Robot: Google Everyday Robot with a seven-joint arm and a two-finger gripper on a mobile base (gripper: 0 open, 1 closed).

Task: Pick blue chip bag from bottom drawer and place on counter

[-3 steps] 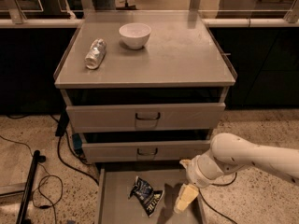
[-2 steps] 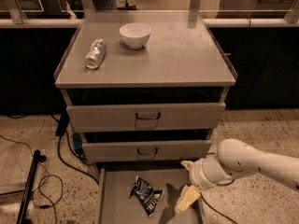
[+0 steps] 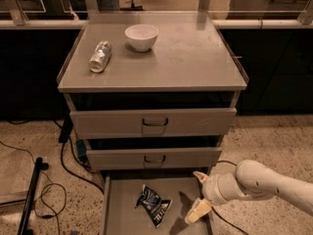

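The blue chip bag (image 3: 153, 204) lies crinkled on the flat grey floor of the open bottom drawer (image 3: 120, 212), near its middle. My gripper (image 3: 198, 194) hangs over the right side of that drawer, to the right of the bag and apart from it. Its two cream fingers (image 3: 197, 211) are spread open with nothing between them. The white arm comes in from the lower right. The counter (image 3: 186, 58) is the grey cabinet top above the drawers.
A white bowl (image 3: 142, 36) and a crushed silver can (image 3: 100, 56) sit on the counter's left half. Two upper drawers with loop handles (image 3: 155, 123) stand slightly open. Black cables (image 3: 54, 180) and a dark stand leg (image 3: 30, 195) lie on the floor at left.
My gripper and arm have shifted slightly lower and to the right over the drawer. The chip bag has not moved.
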